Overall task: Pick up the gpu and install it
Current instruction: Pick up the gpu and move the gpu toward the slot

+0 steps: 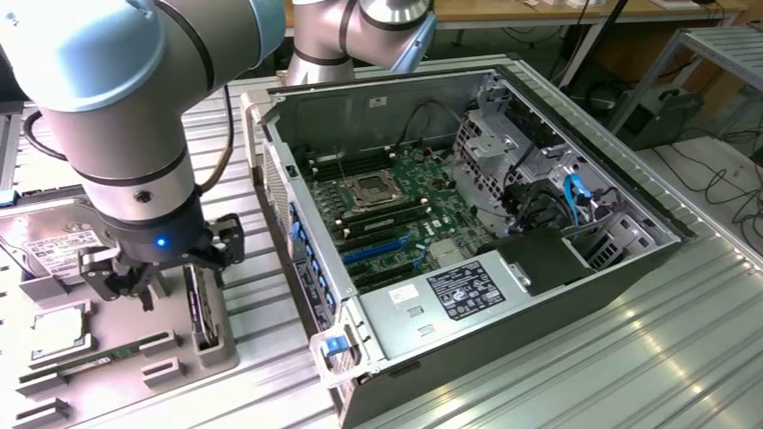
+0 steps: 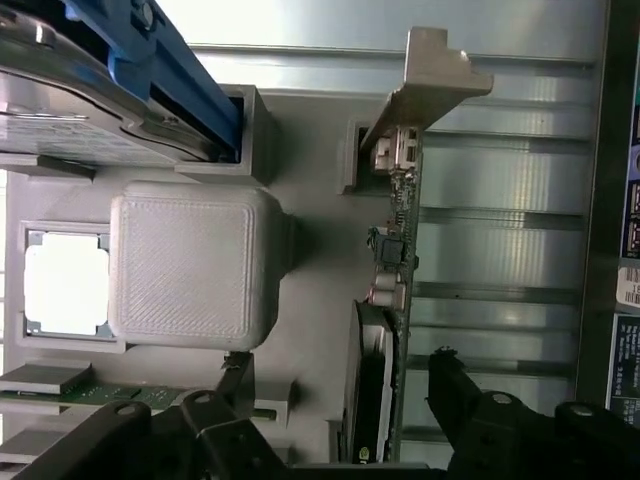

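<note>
The pincer (image 2: 340, 425) hangs with jaws apart astride the gpu (image 2: 388, 300), which stands on edge in a grey holder (image 2: 310, 200) beside the open case (image 1: 346, 116). A sound grip likely needs the jaws centred on the card, clear of its bracket (image 2: 425, 80). The tabletop (image 1: 667, 340) is ribbed metal, and cables (image 1: 716, 183) trail over the floor beyond.

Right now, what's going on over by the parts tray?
The arm's pincer hangs open over the grey parts tray, on the exterior view's left of the open computer case. The gpu stands on edge in its tray slot. In the wrist view the jaws stand one on each side of it, not closed on it. The card is not yet lifted, and the motherboard's blue slots look empty.
</note>
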`<state>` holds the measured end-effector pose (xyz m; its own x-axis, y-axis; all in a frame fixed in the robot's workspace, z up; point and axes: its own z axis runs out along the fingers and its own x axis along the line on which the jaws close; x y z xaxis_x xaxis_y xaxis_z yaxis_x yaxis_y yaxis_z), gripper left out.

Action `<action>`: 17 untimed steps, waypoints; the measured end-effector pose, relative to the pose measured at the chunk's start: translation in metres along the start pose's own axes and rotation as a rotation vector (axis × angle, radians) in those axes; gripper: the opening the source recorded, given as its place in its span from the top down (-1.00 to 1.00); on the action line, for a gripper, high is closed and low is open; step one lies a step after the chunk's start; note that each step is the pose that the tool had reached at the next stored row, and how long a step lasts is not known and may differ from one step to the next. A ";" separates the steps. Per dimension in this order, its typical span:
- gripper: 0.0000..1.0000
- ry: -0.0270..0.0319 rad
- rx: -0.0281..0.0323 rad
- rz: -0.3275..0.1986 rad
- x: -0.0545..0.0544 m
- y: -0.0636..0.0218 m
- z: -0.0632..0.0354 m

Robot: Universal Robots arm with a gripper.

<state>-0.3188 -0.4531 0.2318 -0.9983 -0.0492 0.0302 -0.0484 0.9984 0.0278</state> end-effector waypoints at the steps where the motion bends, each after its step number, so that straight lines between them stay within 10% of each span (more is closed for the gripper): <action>1: -0.52 0.0002 0.0002 0.000 0.000 0.0000 0.0002; 4: -0.27 0.0002 0.0001 0.000 0.000 0.0000 0.0003; 17: -0.27 0.0000 0.0000 0.000 0.000 -0.0001 0.0032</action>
<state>-0.3187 -0.4531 0.2286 -0.9983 -0.0493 0.0303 -0.0484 0.9984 0.0278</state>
